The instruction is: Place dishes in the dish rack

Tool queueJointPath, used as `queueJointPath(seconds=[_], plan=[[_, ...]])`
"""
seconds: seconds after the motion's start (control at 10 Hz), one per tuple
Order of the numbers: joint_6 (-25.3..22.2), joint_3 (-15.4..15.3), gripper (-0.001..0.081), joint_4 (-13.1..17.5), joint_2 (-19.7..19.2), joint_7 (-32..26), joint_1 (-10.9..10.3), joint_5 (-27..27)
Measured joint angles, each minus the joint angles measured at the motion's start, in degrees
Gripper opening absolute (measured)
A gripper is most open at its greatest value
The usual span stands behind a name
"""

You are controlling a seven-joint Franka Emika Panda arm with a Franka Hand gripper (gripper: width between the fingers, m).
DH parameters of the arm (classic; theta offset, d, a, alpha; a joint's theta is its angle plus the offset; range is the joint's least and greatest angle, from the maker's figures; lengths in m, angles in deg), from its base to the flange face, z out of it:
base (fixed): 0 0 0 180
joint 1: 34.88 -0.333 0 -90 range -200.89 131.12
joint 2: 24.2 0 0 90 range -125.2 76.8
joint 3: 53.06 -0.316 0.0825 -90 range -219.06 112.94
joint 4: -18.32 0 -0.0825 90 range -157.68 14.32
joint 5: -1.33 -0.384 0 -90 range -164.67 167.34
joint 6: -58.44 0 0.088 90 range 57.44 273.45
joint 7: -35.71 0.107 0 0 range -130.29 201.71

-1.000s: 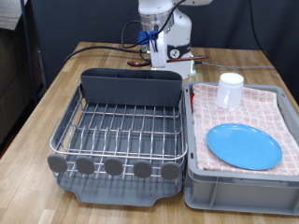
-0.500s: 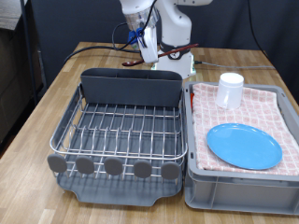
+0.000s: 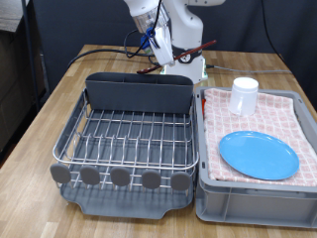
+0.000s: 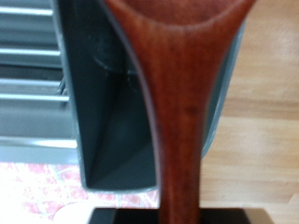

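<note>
My gripper (image 3: 164,46) is shut on the reddish-brown wooden spoon (image 3: 198,47) and holds it in the air just behind the grey caddy (image 3: 139,94) at the back of the dish rack (image 3: 124,139). In the wrist view the spoon (image 4: 177,103) fills the middle, with the open caddy (image 4: 117,131) below it. The light-blue plate (image 3: 258,155) and the white cup (image 3: 244,96) sit on the pink checked cloth at the exterior view's right. The rack's wire grid holds no dishes.
The grey bin (image 3: 253,206) lined with the pink checked cloth stands close against the rack at the exterior view's right. Black cables (image 3: 104,50) lie on the wooden table (image 3: 59,99) behind the rack. Round grey discs (image 3: 121,178) line the rack's front.
The gripper has tilted the spoon behind the rack, with one end now angled down towards the caddy.
</note>
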Motion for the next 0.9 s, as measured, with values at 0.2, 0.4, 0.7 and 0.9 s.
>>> queueJointPath(seconds=[0.2,0.4,0.7,0.9], plan=[[-0.98,1.79,0.0073,0.31,-0.96,-1.97,-0.17,-3.09],[-0.99,4.08,0.0073,0.7,-2.46,-5.93,-0.2,-5.52],[0.15,6.69,0.0073,1.58,-5.73,-11.82,-0.22,-9.31],[2.04,7.46,0.0073,1.76,-7.91,-12.84,-0.21,-10.27]])
